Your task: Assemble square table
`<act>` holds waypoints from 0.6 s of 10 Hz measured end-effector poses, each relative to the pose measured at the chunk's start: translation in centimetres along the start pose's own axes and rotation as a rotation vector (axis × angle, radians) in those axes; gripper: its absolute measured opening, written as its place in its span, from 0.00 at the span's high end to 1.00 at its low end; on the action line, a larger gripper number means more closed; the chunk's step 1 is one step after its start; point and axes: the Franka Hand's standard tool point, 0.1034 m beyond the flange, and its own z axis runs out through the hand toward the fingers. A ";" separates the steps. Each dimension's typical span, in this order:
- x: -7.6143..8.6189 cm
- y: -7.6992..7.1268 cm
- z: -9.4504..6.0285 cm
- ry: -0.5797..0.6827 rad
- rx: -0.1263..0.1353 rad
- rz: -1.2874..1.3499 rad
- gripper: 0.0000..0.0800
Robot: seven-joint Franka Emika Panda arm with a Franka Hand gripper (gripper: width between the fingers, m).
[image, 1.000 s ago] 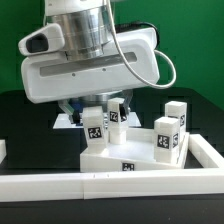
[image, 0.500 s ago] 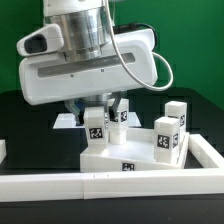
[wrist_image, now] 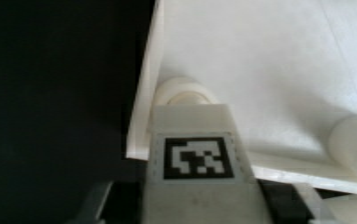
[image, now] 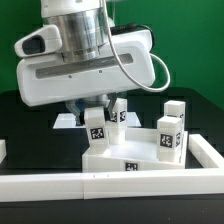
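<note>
The square table's white slab [image: 135,155] lies on the black table, a tag on its front rim. My gripper [image: 97,122] hangs over the slab's corner on the exterior view's left, shut on a tagged white leg [image: 96,128] that stands upright there. In the wrist view that leg [wrist_image: 200,150] fills the space between my gripper's [wrist_image: 207,205] dark fingers [wrist_image: 114,205], with the slab [wrist_image: 281,60] beneath it, next to its edge. A second leg [image: 168,138] stands on the slab at the exterior view's right. Two more legs [image: 176,111] [image: 120,112] stand behind.
Long white border bars run along the front [image: 100,185] and the exterior view's right [image: 208,152]. A flat white piece [image: 63,121] shows behind the gripper on the left. The arm's large white body [image: 85,65] hides the back of the scene.
The fingers have closed in on the leg at the slab's left corner. The leg and the other parts have shifted slightly.
</note>
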 end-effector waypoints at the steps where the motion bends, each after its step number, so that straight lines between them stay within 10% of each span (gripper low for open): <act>1: 0.0 0.0 0.0 0.000 0.000 -0.003 0.64; 6: 0.2 -1.0 0.1 0.056 -0.006 0.428 0.64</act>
